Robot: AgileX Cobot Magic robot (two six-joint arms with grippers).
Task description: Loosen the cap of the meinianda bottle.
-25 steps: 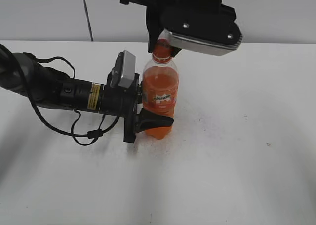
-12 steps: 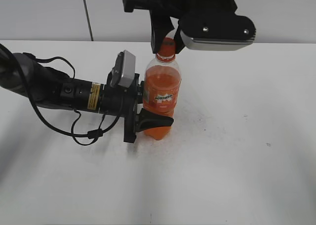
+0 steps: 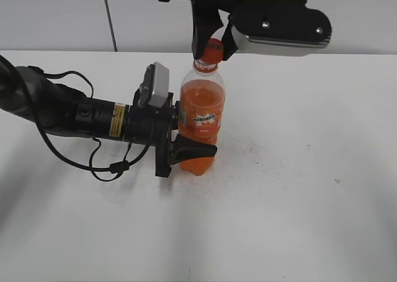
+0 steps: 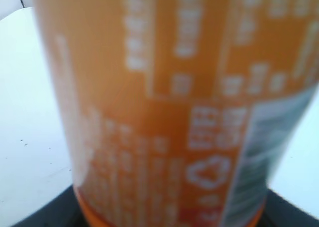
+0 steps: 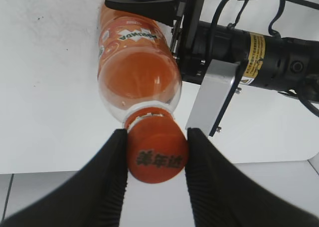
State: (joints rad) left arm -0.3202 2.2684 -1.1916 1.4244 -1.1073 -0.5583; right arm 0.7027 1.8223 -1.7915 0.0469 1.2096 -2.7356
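I saw the white table [image 3: 298, 201] carrying the bottle [image 3: 201, 118], which stood upright near the middle. My left gripper [image 3: 186, 150] reached in from the side and was clamped around its lower body, one finger across the front below the label; its wrist view was filled by the blurred label [image 4: 169, 107]. My right gripper [image 5: 155, 159] came from above, its two ribbed fingers [image 5: 112, 177] pinching the cap [image 5: 157, 154] on both sides.
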